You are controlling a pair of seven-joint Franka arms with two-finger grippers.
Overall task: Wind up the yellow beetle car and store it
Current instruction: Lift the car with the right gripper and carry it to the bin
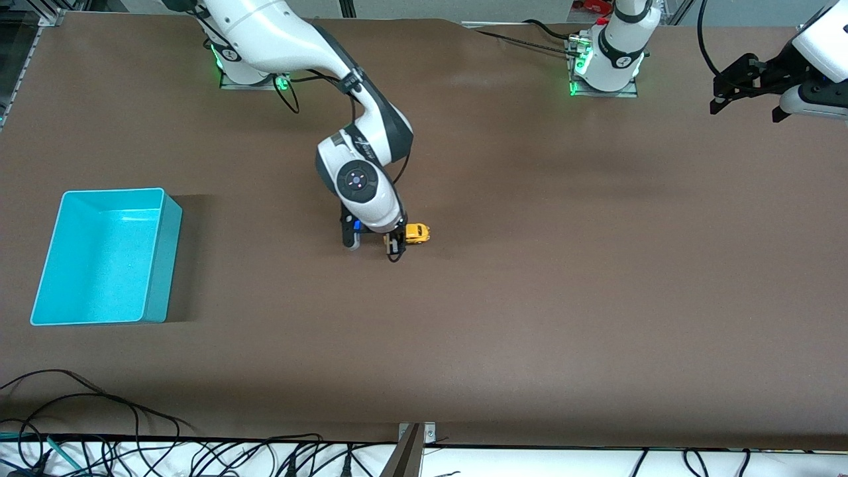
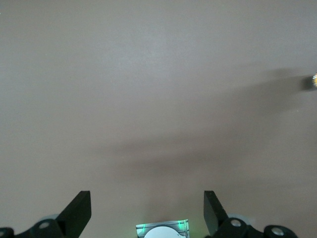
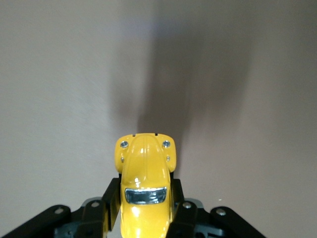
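Two grippers, one toy, one bin on our list. Right gripper: low at mid-table, jaws pinching the yellow car by its flanks; in the right wrist view the car sits between the pads, nose pointing out. Whether its wheels touch the table we cannot tell. Left gripper: waiting aloft at the left arm's end, jaws spread. Turquoise bin: about nine o'clock from the car, well apart. We judge the carrying step in hand; next, we reckon, bring the car over the bin, then let it go.
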